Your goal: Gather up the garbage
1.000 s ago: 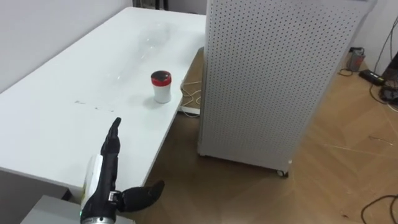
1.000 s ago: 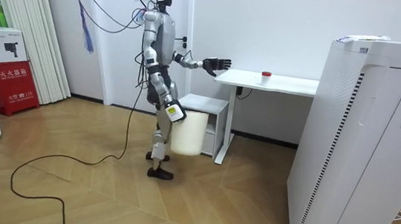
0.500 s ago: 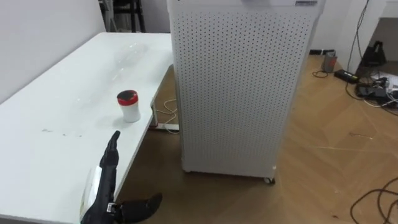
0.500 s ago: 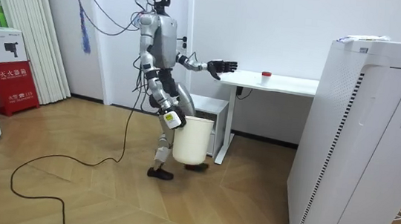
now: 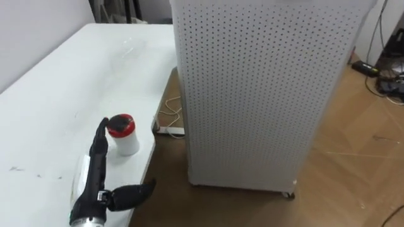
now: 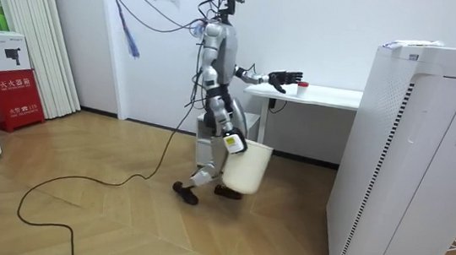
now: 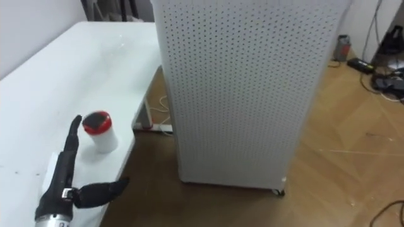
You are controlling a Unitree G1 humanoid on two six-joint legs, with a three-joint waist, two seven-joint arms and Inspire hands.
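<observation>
A small white container with a red lid point(image 5: 122, 133) stands upright near the front edge of the white table point(image 5: 57, 88). My left hand point(image 5: 95, 176) reaches out over the table, open, fingers straight and thumb spread. Its fingertips are just left of the container's lid; whether they touch it I cannot tell. The right eye view shows the same hand point(image 7: 60, 173) and container point(image 7: 99, 130). In the room view I stand mid-step beside the table point(image 6: 325, 95), with the left hand point(image 6: 284, 78) stretched toward the container point(image 6: 303, 86). My right hand point(image 6: 232, 141) hangs low, shut on the rim of a white bin point(image 6: 247, 168).
A tall white perforated cabinet point(image 5: 259, 94) stands on the wooden floor close to the table's right side, leaving a narrow gap. The foot of a table leg, with cables point(image 5: 167, 130) by it, rests on the floor there. A low white unit point(image 6: 245, 123) sits beside the table. More cables lie at far right point(image 5: 385, 75).
I have walked toward the room view's right along the table, the bin swinging with me. The container now sits much closer, right beside my left fingertips.
</observation>
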